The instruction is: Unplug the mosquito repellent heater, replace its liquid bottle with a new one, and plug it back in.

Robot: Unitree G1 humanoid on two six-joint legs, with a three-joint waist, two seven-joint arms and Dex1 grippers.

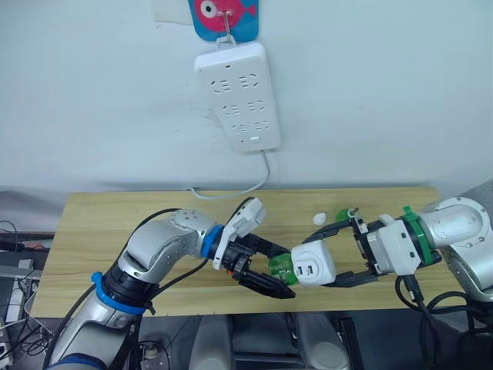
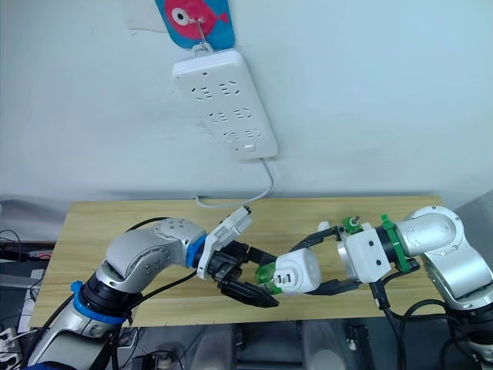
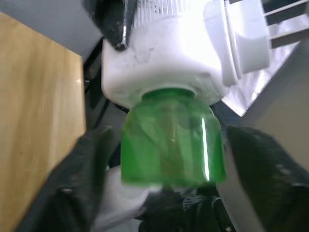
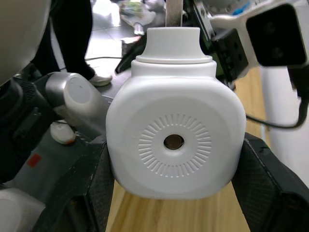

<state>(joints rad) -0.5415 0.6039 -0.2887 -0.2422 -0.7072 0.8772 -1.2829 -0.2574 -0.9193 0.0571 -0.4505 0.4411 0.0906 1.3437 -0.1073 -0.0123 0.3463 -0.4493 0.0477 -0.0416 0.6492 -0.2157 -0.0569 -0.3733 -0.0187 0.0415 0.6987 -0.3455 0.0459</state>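
Observation:
The mosquito repellent heater (image 1: 312, 264) is a white rounded block held well above the table, its plug prongs showing. My right gripper (image 1: 317, 262) is shut on it, one finger on each side, as the right wrist view shows around the heater (image 4: 174, 140). A green liquid bottle (image 1: 280, 267) sticks out of the heater toward my left arm. My left gripper (image 1: 290, 271) is open and straddles that bottle (image 3: 171, 140), with narrow gaps between its fingers (image 3: 82, 179) and the bottle's sides.
A long white power strip (image 1: 239, 96) hangs on the wall above, its cord dropping behind the wooden table (image 1: 115, 223). A small white cap (image 1: 319, 218) lies on the table, and a small green-topped item (image 1: 353, 212) sits just behind my right gripper.

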